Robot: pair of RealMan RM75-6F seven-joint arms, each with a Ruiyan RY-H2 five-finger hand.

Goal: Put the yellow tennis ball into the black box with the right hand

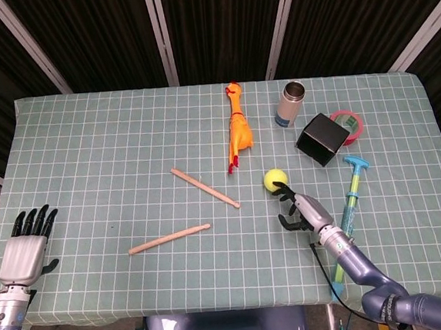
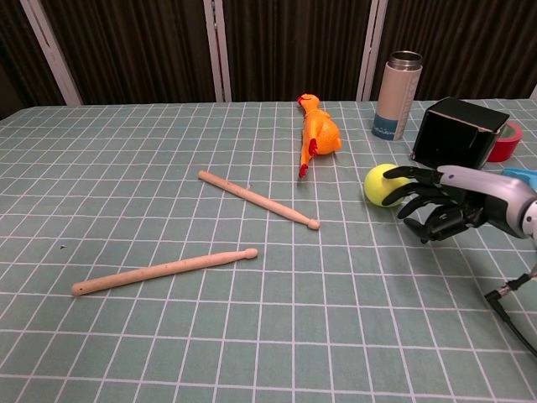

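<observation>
Fingers (image 2: 424, 191) of the right hand (image 1: 303, 209) are spread and empty, just short of the yellow tennis ball (image 1: 275, 179), which lies ahead of them. The black box (image 1: 320, 138) sits beyond the ball.

Lab test bench: gridded tablecloth (image 1: 87, 146), dark curtain backdrop (image 1: 216, 26), assorted props.

Matt green grid-checked cloth tablecloth (image 1: 87, 146), two smooth bare-wood drumsticks (image 2: 164, 270) mid-frame, fuzzy felt yellow tennis ball (image 2: 382, 185), glossy orange rubber chicken (image 1: 238, 132) upper centre, brushed-metal flask (image 2: 396, 84) with blue label, matt black box (image 2: 457, 130), right hand (image 2: 453, 206) of grey metal with black plastic fingers (image 2: 419, 201).
</observation>
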